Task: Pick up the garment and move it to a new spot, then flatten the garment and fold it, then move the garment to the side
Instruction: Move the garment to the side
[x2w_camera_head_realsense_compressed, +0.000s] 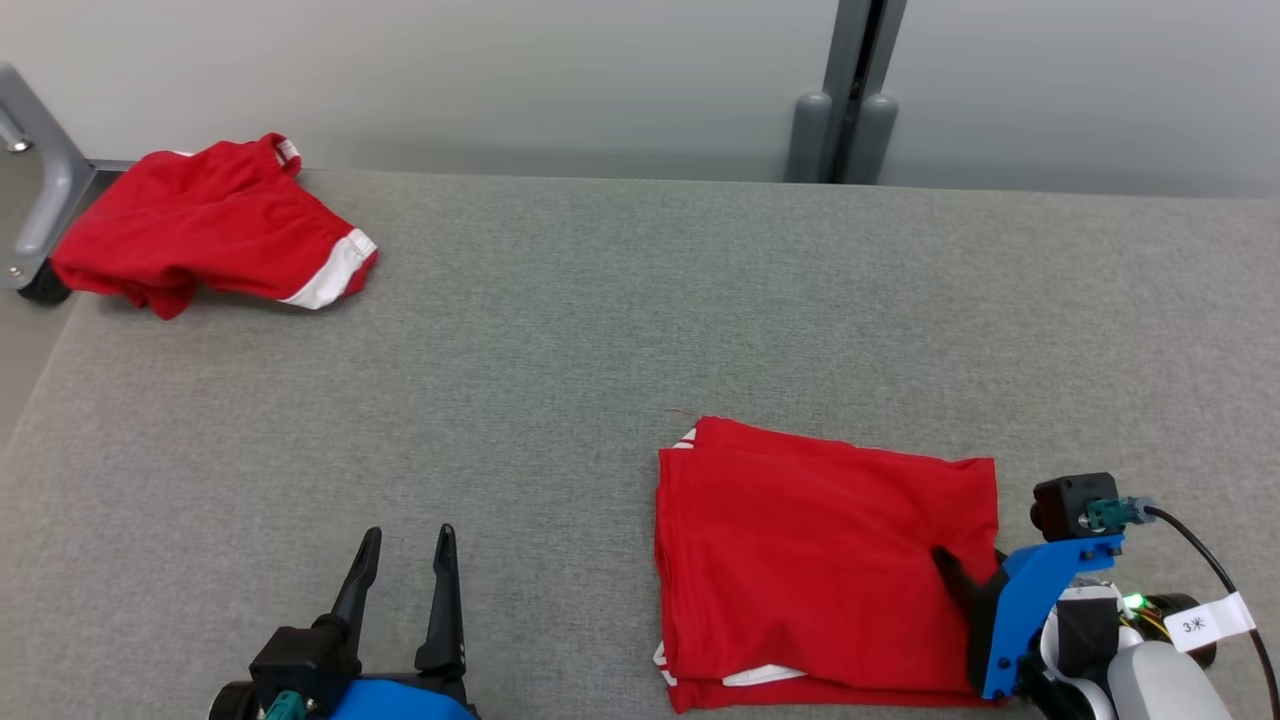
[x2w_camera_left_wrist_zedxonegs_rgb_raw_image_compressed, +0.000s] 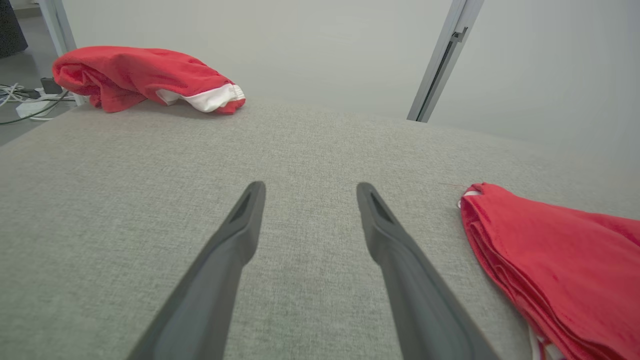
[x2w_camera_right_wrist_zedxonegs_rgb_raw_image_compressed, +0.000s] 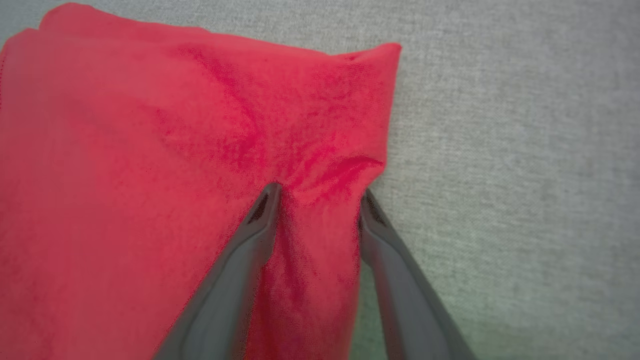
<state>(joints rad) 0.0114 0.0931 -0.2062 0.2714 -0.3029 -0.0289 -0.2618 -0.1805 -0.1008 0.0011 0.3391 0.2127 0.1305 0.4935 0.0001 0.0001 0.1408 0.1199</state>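
The red garment (x2w_camera_head_realsense_compressed: 825, 560) lies folded on the tabletop (x2w_camera_head_realsense_compressed: 560, 330); only moving it aside seems to remain. The right hand (x2w_camera_right_wrist_zedxonegs_rgb_raw_image_compressed: 320, 192) straddles its right edge, fingers apart around bunched cloth. The left hand (x2w_camera_head_realsense_compressed: 408, 535) sits wide and empty beside it.

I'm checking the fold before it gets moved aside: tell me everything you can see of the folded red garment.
The folded red garment lies flat near the front right of the grey table, a roughly square stack of soft, knit-looking layers. White trim peeks out at its far-left and near-left corners. The right gripper, fingers apart, presses down at its right edge, puckering cloth between them.
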